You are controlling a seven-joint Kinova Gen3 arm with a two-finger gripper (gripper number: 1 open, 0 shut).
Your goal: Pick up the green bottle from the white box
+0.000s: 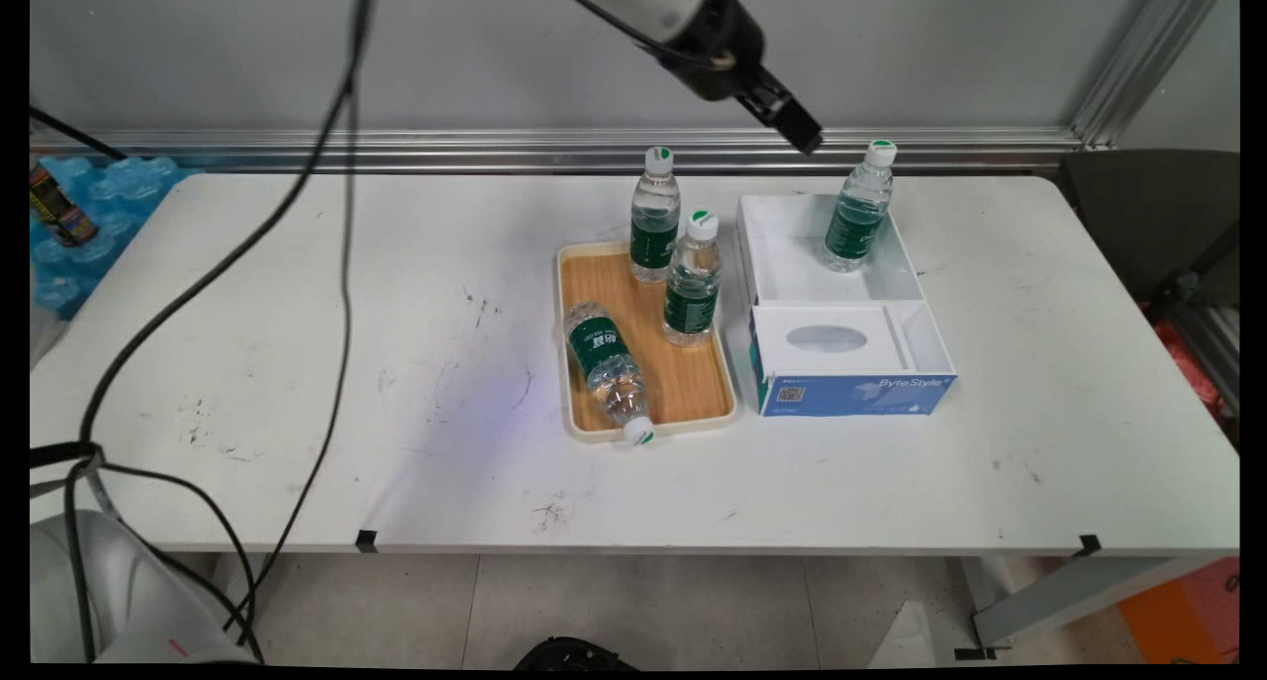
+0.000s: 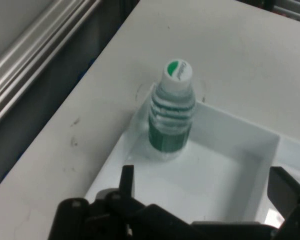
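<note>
The black two-finger claw (image 1: 804,136) was seen raised above the far side of the white counter (image 1: 297,363), and in the hand view (image 2: 205,187) its fingers (image 2: 127,181) were spread wide apart with nothing held between them. Nearest to it, a clear plastic water bottle with a green label and a white cap (image 1: 857,210) (image 2: 171,107) was stood upright in the far compartment of an open white box (image 1: 792,235) (image 2: 225,175), close to that compartment's far right corner and apart from the claw. A white tissue pack with an oval opening (image 1: 827,339) was laid in the box's near compartment, and a blue front panel lettered "Byte Style" (image 1: 861,393) was shown on the side facing the camera. Just beside the box, on its left, a shallow wooden tray with a cream rim (image 1: 698,383) was set on the counter. Two further bottles of the same kind were stood upright on the tray, one at its far edge (image 1: 654,217) and one nearer the box (image 1: 692,282). A fourth bottle (image 1: 606,365) was laid on its side on the tray, its cap pointed toward the near edge and reaching over the rim. Black cables (image 1: 337,215) were hung across the left part of the main view.
</note>
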